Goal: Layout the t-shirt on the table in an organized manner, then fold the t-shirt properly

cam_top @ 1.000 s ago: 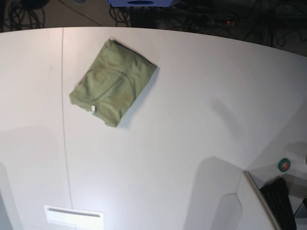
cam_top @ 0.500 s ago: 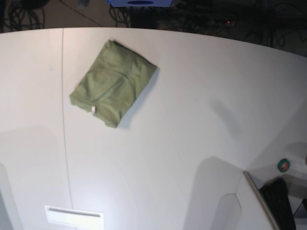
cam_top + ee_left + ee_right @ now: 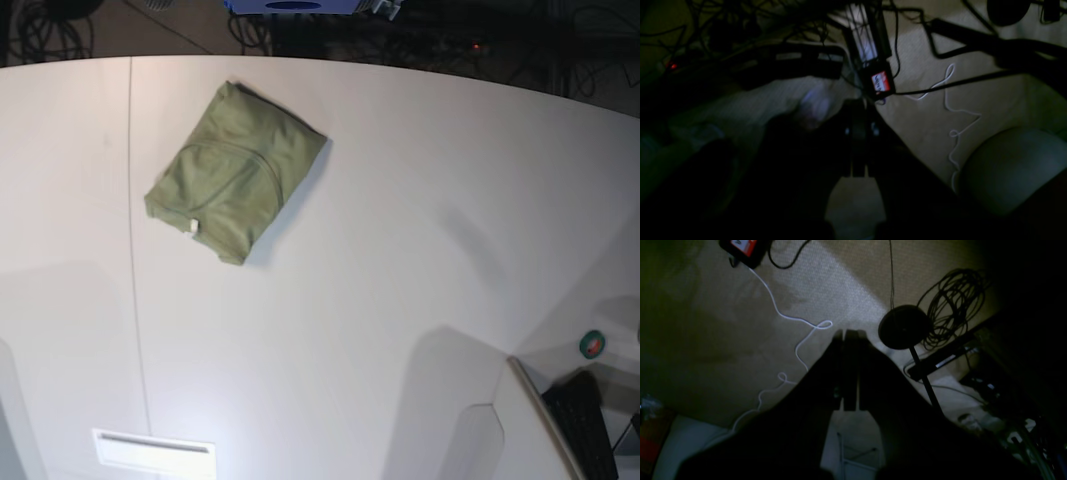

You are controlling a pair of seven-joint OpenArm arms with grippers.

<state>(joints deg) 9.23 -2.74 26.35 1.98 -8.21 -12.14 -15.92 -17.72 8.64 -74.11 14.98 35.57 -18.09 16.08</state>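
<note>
T-shirt (image 3: 236, 174) lies folded on table (image 3: 400, 250).

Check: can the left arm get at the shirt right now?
Probably not directly. The left gripper looks shut and faces the carpet and cables, off the table. The folded shirt lies uncovered, so nothing blocks it once the arm swings over.

Carpet (image 3: 840, 290) beige, dim, shows under both wrist views. Thin white cord (image 3: 786, 316) snakes across it in loops. Black box with red-and-white label (image 3: 881, 81) sits among dark cables, label text too blurry to read. Round black stand base (image 3: 903, 326) next to coil of black cable (image 3: 950, 303). Tiny red light (image 3: 672, 66) glowing far left. Green-and-red tape roll (image 3: 593, 345) low right in base view, black keyboard (image 3: 585, 420) just below it.
</note>
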